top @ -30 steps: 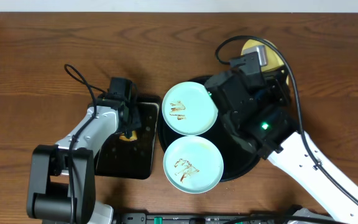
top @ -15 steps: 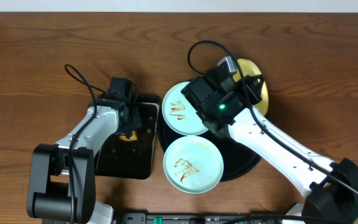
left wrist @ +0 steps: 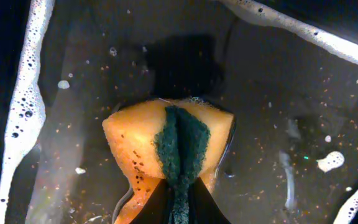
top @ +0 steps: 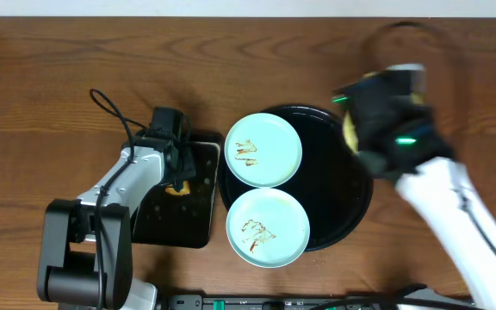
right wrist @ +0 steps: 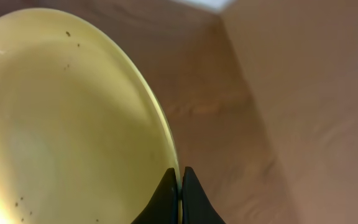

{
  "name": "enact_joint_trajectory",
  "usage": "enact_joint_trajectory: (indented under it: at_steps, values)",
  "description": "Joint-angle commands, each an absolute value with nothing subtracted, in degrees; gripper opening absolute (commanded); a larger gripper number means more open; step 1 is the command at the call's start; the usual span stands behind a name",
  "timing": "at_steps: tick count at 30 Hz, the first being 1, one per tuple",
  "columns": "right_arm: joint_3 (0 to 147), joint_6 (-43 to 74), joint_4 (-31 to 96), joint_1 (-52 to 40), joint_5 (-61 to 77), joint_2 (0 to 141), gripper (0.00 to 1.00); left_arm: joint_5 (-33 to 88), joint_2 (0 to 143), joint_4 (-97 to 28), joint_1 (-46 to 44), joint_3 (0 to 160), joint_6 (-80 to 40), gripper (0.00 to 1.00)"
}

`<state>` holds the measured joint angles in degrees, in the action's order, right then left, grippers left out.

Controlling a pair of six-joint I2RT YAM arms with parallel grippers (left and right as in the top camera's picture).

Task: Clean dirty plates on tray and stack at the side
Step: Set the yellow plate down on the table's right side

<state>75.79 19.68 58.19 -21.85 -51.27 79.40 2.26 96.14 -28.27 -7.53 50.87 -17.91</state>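
Near mint plate point(top: 268, 228), smeared, at 7 o'clock of tray point(top: 334, 185), overhanging rim. Far mint plate point(top: 263, 151), smeared, at tray's 10 o'clock. Left claw point(left wrist: 179, 206) clamped on sponge point(left wrist: 138, 140) in soapy small tray point(top: 164, 222), 9 o'clock of tray. Right claw point(right wrist: 180, 182) pinching yellow plate point(right wrist: 67, 124) rim, tray's 2 o'clock, blurred.

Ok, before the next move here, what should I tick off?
Grip of right end effector on yellow plate rim: ok.
Cleanliness of yellow plate: not ok, dark specks.
Grip of left end effector on sponge: ok.
Wetting of sponge: ok, in sudsy rectangular tray.
Cleanliness of upper mint plate and lower mint plate: not ok, brown smears, both on round tray.
Yellow plate's place over table: by round tray's 2 o'clock, overhead blurred.
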Motion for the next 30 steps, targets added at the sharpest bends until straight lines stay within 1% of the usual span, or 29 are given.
enact_joint_trajectory:
  at_steps: [1,7,11,18,26,30]
  values:
    - [76.09,26.96,60.03,-11.7,-35.7,75.57,0.01,5.63,99.66,-29.32,-7.66,48.71,-17.19,0.07]
    - [76.05,29.12,64.14,9.52,-18.83,76.64,0.01,5.65,99.66,-29.47,-7.66,48.71,-17.19,0.08]
    - [76.05,29.1,63.51,18.7,-15.46,80.29,0.01,6.17,99.66,-29.45,-7.66,48.71,-17.17,0.07]
    - [76.05,27.81,58.04,25.04,-13.89,90.28,0.01,6.9,99.66,-29.23,-7.66,48.71,-16.97,0.07]
    - [76.05,29.54,53.19,32.45,-11.66,104.4,0.01,6.92,99.66,-29.26,-7.66,48.71,-16.49,0.07]
    - [76.05,29.08,51.88,35.16,-11.29,108.18,0.01,6.94,99.66,-29.28,-7.68,48.71,-16.51,0.07]
